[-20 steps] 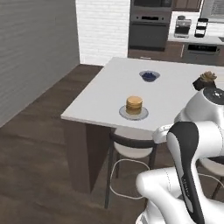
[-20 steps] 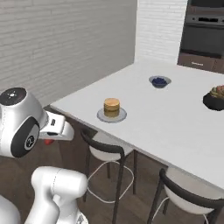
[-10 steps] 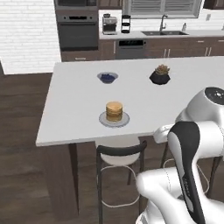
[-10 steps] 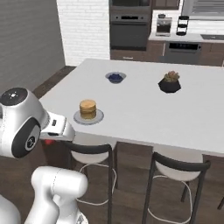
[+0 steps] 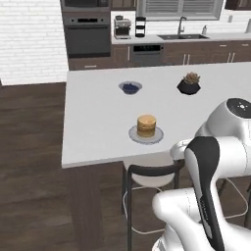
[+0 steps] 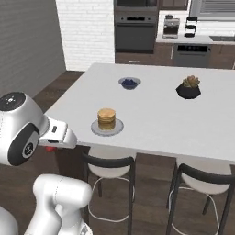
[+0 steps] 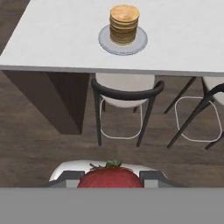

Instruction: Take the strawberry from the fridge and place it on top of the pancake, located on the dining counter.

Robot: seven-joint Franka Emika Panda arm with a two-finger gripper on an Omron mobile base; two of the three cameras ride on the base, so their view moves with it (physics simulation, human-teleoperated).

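the gripper point(image 7: 110, 178) pinches the strawberry point(image 7: 110, 177) between its two dark fingertips point(image 7: 70, 177), the red fruit with its green leafy cap sitting low in the hand view, above the wooden floor and short of the dining counter point(image 7: 52, 43). in the right base view a sliver of red point(image 6: 52, 148) peeks out under the robot's white hand, just off the counter's near corner. the pancake point(image 5: 146, 125), a golden stack on a round grey plate point(image 5: 135, 136), stands near the front edge of the white island top point(image 5: 93, 122). farther back on the same surface rest a small dark bowl of blue-purple contents point(image 5: 130, 87) and a black pot with a brown-topped plant point(image 5: 188, 84), well apart from each other. a black-backed stool with a white seat point(image 7: 126, 94) is tucked under the counter directly below the plate, with a second stool point(image 6: 202, 181) beside it. a built-in oven point(image 6: 136, 30) and a worktop with small appliances point(image 5: 122, 27) line the far wall.
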